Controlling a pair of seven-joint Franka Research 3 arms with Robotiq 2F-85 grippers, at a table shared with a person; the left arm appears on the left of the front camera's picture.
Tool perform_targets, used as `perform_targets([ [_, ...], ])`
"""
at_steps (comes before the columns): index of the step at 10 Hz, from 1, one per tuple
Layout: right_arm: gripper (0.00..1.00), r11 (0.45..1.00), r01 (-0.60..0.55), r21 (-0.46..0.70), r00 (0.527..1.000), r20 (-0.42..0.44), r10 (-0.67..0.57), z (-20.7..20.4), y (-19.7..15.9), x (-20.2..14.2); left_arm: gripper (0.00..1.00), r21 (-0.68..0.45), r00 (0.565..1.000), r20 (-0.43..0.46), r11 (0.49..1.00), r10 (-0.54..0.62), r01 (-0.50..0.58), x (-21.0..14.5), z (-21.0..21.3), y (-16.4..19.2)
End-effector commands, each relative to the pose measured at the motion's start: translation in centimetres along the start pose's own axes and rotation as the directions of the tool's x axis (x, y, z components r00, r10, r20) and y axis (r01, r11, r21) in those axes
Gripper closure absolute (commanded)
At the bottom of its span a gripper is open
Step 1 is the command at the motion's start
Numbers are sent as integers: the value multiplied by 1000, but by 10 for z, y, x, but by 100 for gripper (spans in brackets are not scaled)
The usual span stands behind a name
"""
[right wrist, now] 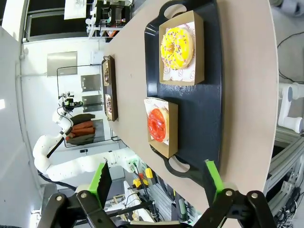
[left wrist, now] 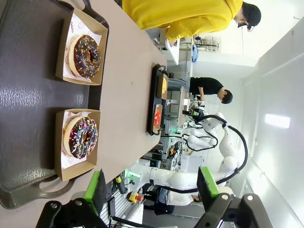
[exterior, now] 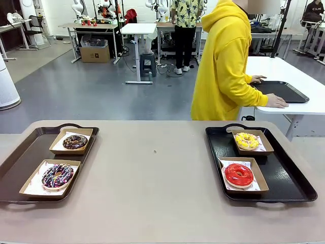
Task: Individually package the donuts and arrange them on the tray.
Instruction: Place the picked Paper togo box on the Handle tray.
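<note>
Four donuts each lie in a shallow paper-lined cardboard box. On the left tray [exterior: 23,160] are the dark chocolate donut [exterior: 75,142] [left wrist: 87,56] and the chocolate sprinkled donut [exterior: 57,176] [left wrist: 81,137]. The right tray [exterior: 287,175] carries the yellow sprinkled donut [exterior: 247,141] [right wrist: 176,47] and the glossy red donut [exterior: 238,175] [right wrist: 157,125]. My left gripper [left wrist: 151,187] hangs open, raised short of the near end of the left tray [left wrist: 28,71]. Short of the right tray [right wrist: 204,109], my right gripper [right wrist: 158,180] is also open. Nothing sits between either pair of fingers.
A person in a yellow hoodie [exterior: 226,61] stands at the far side, turned to a white side table [exterior: 299,76], hands by a black tray [exterior: 284,90] there. The tan tabletop [exterior: 152,173] lies bare between the two trays.
</note>
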State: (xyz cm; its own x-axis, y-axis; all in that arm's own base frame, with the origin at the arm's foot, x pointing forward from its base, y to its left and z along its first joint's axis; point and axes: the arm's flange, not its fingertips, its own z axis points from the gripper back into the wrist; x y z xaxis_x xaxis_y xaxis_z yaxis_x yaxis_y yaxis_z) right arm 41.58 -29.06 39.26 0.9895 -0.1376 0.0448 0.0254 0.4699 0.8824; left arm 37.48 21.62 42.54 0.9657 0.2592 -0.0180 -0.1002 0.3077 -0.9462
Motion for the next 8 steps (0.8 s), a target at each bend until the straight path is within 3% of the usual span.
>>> perform_targets([
  [1, 0, 1000, 21, -4, 1000, -4, -21, -3, 5, -5, 0, -4, 1000, -8, 1000, -5, 5, 0, 1, -1],
  [8, 0, 1000, 21, -4, 1000, -4, -21, -3, 5, -5, 0, -4, 1000, -8, 1000, -5, 5, 0, 1, -1],
])
